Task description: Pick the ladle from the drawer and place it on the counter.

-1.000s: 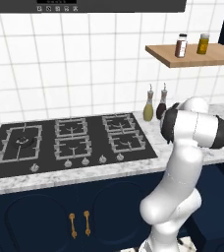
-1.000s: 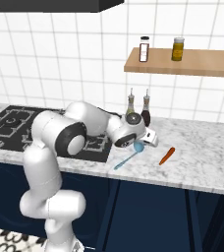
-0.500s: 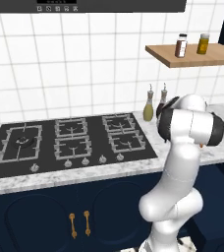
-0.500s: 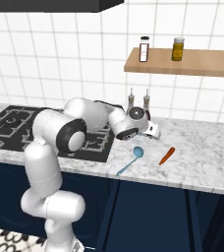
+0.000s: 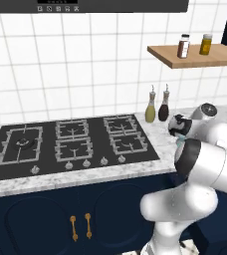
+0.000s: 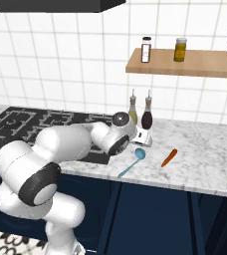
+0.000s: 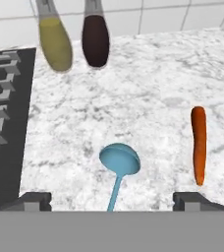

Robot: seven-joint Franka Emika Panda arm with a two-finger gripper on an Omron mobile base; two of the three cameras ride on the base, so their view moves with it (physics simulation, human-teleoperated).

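Claw, hand view: gripper (image 7: pixel 112 199) spread wide and empty, dark fingertips (image 7: pixel 33 199) apart at the bottom edge, raised above the ladle (image 7: pixel 119 165) and touching nothing.

Ladle, hand view: flat on the counter (image 7: pixel 148 88), bowl toward the wall, handle running down between the fingertips; orange carrot-like piece (image 7: pixel 198 143) well to one side, olive bottle (image 7: pixel 55 42) and dark bottle (image 7: pixel 95 39) beyond.

Right base view: ladle (image 6: pixel 132 162) on the marble near the front edge, beside the hob (image 6: pixel 46 122); gripper (image 6: pixel 144 137) just behind its bowl.

Left base view: gripper (image 5: pixel 177 125) over the counter (image 5: pixel 16 187), right of the hob.

Handling: likely light, stiff, smooth; thin handle prone to rolling or slipping. Best hold judged mid-handle, across its width.
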